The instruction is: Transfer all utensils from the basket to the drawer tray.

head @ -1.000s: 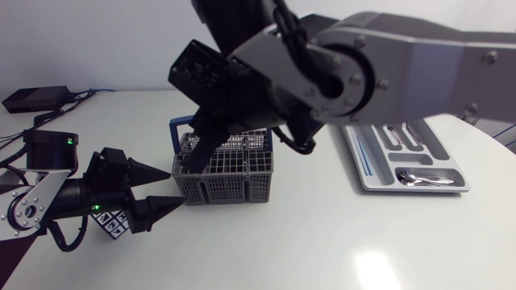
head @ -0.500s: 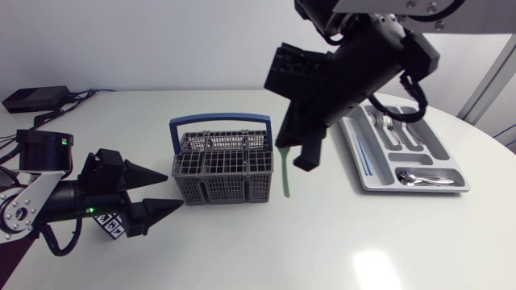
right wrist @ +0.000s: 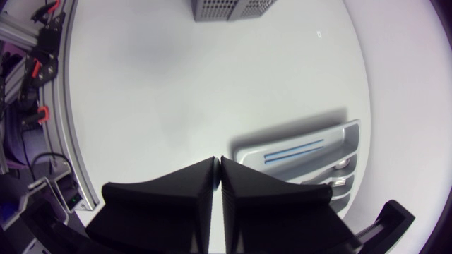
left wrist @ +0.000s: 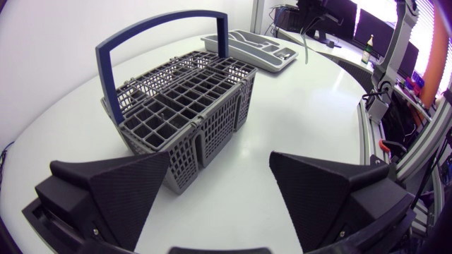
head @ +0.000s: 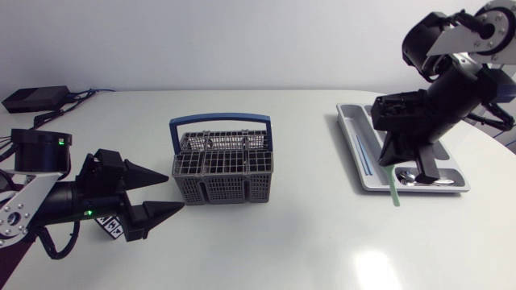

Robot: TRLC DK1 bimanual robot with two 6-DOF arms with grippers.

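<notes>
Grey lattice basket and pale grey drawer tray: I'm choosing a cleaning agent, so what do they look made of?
Grey lattice basket: moulded plastic by the look, matte, with thin gridded walls; its blue handle seems plastic too. Pale grey drawer tray: probably plastic, smooth with a slight sheen and rounded moulded compartments; painted metal cannot be excluded.

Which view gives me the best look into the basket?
Left wrist view: the basket sits close ahead of the left end effector, its compartments seen from above. Head view shows it whole but smaller and side-on; right wrist view catches only a cropped sliver, far off.
</notes>
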